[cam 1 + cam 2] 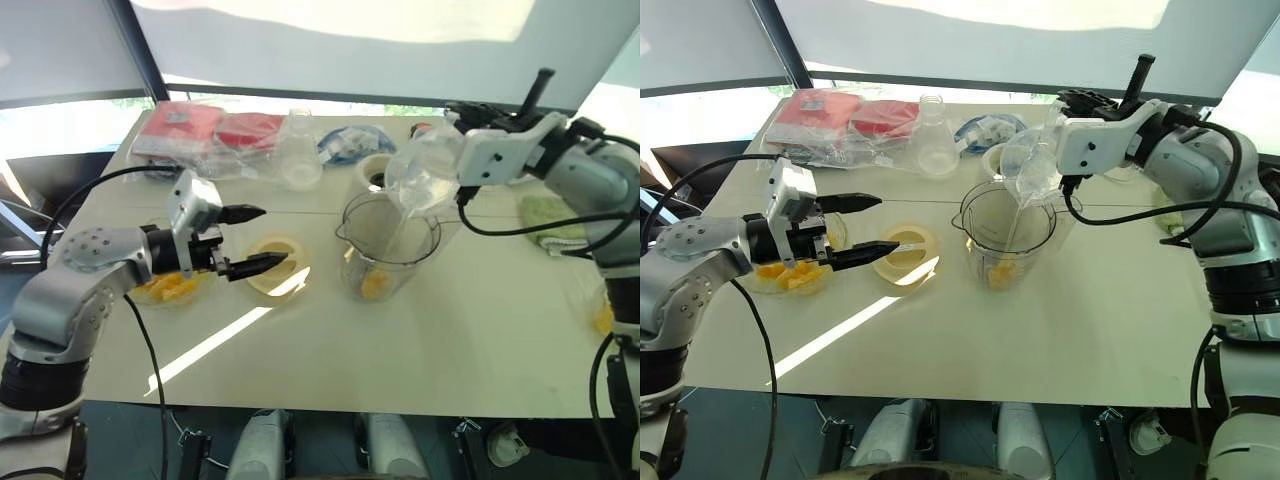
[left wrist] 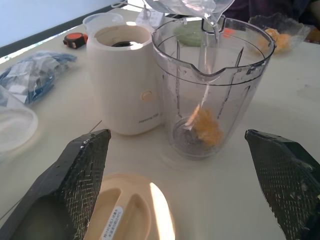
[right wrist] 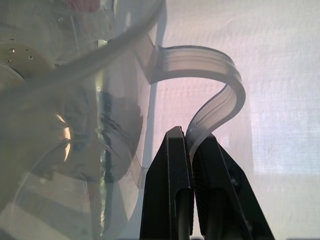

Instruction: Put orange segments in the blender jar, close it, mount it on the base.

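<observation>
The clear blender jar [image 1: 388, 250] stands upright at mid-table with orange segments [image 2: 206, 127] at its bottom. My right gripper [image 3: 192, 137] is shut on the handle of a clear plastic jug [image 1: 425, 170], which is tilted with its spout over the jar's mouth. A thin stream runs from the jug into the jar. The cream blender base [image 2: 125, 85] stands just behind the jar. A cream lid [image 1: 278, 265] lies flat to the jar's left. My left gripper [image 1: 272, 236] hangs open well above the lid, holding nothing. A glass bowl of orange segments [image 1: 170, 290] sits under my left wrist.
A glass flask [image 1: 298, 150], red packets in plastic [image 1: 200, 135] and a blue bag [image 1: 355, 143] line the table's far side. A green cloth [image 1: 548, 215] lies at the right. Another glass bowl with orange pieces [image 2: 280, 35] sits at the table's right edge.
</observation>
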